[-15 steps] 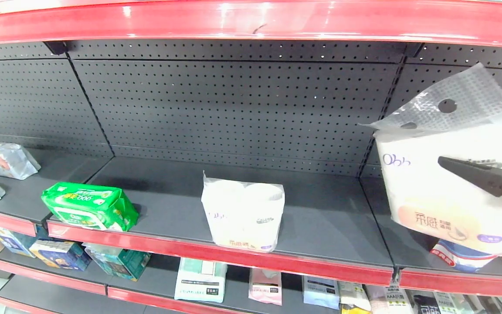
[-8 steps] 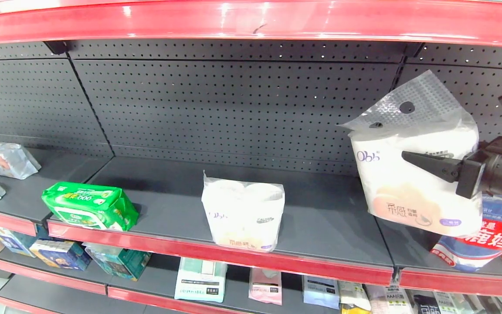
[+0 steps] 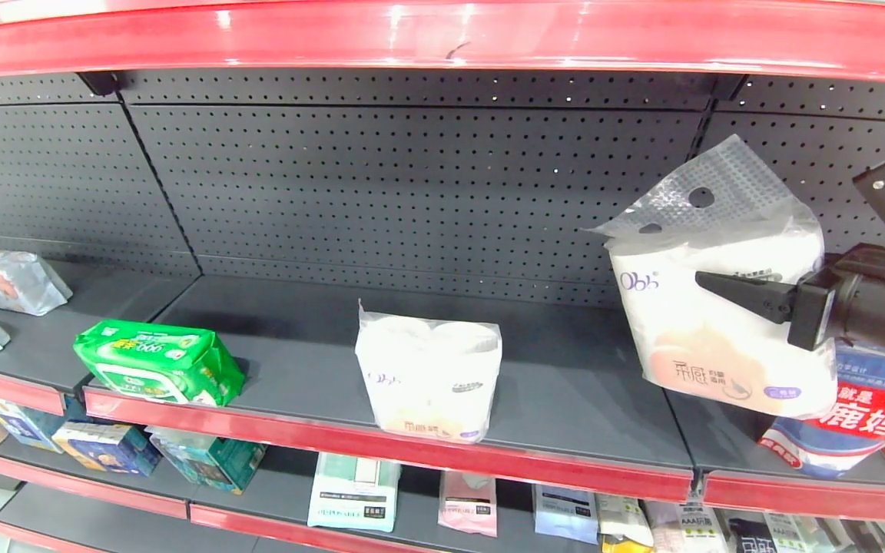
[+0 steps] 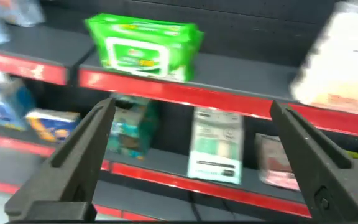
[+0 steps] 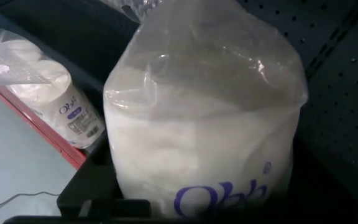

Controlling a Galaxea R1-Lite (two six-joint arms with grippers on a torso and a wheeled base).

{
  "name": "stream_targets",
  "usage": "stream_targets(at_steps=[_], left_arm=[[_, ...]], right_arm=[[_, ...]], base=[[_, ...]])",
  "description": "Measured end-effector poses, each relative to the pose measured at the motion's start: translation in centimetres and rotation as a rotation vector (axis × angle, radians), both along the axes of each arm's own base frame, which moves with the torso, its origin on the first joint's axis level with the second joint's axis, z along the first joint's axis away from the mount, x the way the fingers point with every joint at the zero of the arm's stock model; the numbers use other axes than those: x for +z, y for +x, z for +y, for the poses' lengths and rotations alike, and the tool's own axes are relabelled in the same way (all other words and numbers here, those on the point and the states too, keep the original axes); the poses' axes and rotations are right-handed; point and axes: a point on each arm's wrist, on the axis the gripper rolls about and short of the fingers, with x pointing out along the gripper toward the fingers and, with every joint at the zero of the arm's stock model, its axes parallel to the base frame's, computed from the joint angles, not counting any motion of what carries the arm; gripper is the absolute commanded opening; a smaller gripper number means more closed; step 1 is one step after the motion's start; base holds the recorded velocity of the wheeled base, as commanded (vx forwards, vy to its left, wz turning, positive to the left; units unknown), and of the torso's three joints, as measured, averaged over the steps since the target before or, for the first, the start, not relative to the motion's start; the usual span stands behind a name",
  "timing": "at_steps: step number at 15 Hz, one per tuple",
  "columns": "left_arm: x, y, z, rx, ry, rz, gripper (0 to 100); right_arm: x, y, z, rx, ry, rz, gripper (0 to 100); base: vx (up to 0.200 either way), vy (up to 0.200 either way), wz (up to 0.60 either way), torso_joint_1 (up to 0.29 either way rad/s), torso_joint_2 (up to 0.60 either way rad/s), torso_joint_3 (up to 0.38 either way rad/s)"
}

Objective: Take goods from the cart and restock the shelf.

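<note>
Compared with one second ago, the held pack of paper rolls is further to the robot's left and deeper in toward the shelf, and more of the right arm is now seen behind it. In the last half second it has shifted only a little more to the left.

The right arm comes in from the right side, about level, with the right end effector closed around the pack; one black finger lies across its front. The pack is tilted and hangs over the joint between two shelf sections; whether its bottom touches the board I cannot tell. It is in front of a red and blue bag.

A second white pack stands on the same shelf, well apart to the left, and a green wipes pack lies further left. The left end effector is held wide apart and holds nothing, facing the shelf front.
</note>
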Motion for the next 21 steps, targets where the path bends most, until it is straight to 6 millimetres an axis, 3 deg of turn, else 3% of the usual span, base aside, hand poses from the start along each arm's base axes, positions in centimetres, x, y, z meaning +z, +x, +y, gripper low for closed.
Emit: stream_targets(at_steps=[3,8,14,21], left_arm=[[-0.37,0.00,-0.09,-0.056,0.043,0.037,100],[-0.34,0.01,-0.38,0.103,0.064,0.045,100],[-0.38,-0.09,-0.23,-0.017,0.061,0.028,100],[-0.53,-0.69,-0.24,0.057,0.068,-0.047,100]], right_arm=[[-0.05,0.10,0.07,0.001,-0.002,0.002,0],[0.06,0.14,0.27,0.007,-0.003,-0.002,0],[0.19,0.11,0.27,0.006,-0.002,-0.008,0],[0.40,0.12,0.26,0.005,-0.001,-0.015,0]], base=[[0.000,0.000,0.00,0.000,0.00,0.000],[0.000,0.000,0.00,0.000,0.00,0.000],[0.000,0.000,0.00,0.000,0.00,0.000],[0.000,0.000,0.00,0.000,0.00,0.000]])
